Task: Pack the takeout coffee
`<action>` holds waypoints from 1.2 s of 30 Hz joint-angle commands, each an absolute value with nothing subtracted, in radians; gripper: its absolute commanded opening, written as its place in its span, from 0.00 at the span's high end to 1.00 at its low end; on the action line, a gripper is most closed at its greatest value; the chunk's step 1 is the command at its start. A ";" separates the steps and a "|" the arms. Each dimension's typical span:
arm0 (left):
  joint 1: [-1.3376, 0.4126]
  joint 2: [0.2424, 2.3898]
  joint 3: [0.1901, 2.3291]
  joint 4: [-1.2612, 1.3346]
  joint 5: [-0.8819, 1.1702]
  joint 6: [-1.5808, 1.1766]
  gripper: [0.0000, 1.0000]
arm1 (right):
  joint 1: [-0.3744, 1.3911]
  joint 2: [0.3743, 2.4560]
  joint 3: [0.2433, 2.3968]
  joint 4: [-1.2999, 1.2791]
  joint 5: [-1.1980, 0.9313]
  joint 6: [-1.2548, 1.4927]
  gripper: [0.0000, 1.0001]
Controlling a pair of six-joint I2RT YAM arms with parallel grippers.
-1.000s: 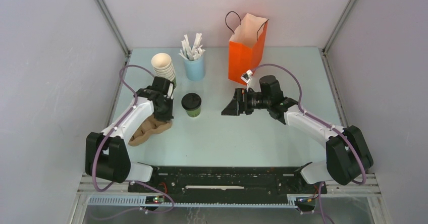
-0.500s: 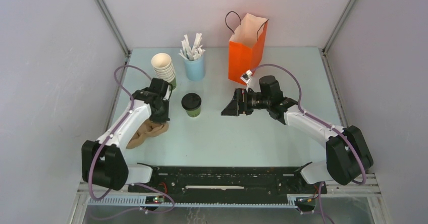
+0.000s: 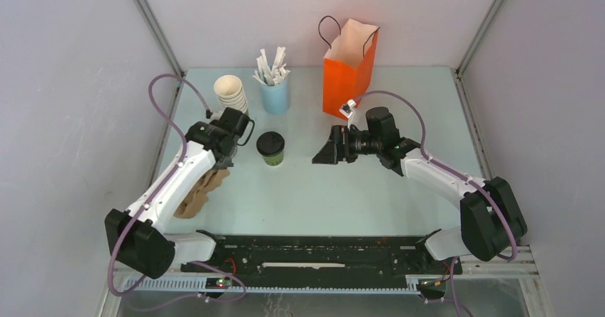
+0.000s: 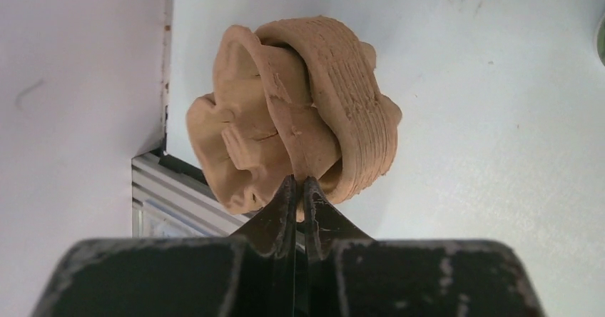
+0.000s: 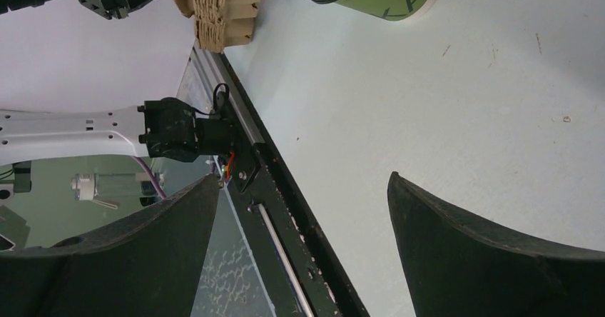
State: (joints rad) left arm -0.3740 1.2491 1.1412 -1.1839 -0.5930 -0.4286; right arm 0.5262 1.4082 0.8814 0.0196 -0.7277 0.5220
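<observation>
Left gripper (image 4: 300,183) pinches the pulp carrier (image 4: 307,110), tipped up since 1 second ago; takeout coffee (image 3: 270,148) stands just right (cup stack (image 3: 230,92) behind); right gripper (image 5: 303,181) spread wide, facing it.

We see a brown cup holder (image 4: 307,110) of rough, ridged cardboard, the takeout coffee (image 3: 271,157) in green paper with a smooth black plastic lid (image 3: 270,143), a matt orange paper bag (image 3: 348,74) and a smooth pale table (image 3: 342,188).

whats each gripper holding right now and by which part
The left gripper is pinched shut on the brown pulp cup carrier, gripping a thin wall at its edge. The right gripper is open and holds nothing.
</observation>
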 commanded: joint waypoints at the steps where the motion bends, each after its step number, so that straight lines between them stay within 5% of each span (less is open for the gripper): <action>1: -0.409 1.285 1.221 -1.310 -0.810 -0.567 1.00 | 0.535 1.413 0.880 0.057 -0.744 0.526 0.04; 30: -0.450 1.234 1.306 -1.505 -1.029 -0.650 1.00 | 0.537 1.417 0.880 0.060 -0.747 0.528 0.03; 36: -0.480 1.394 1.286 -1.515 -0.998 -0.683 1.00 | 0.537 1.436 0.880 0.080 -0.758 0.540 0.03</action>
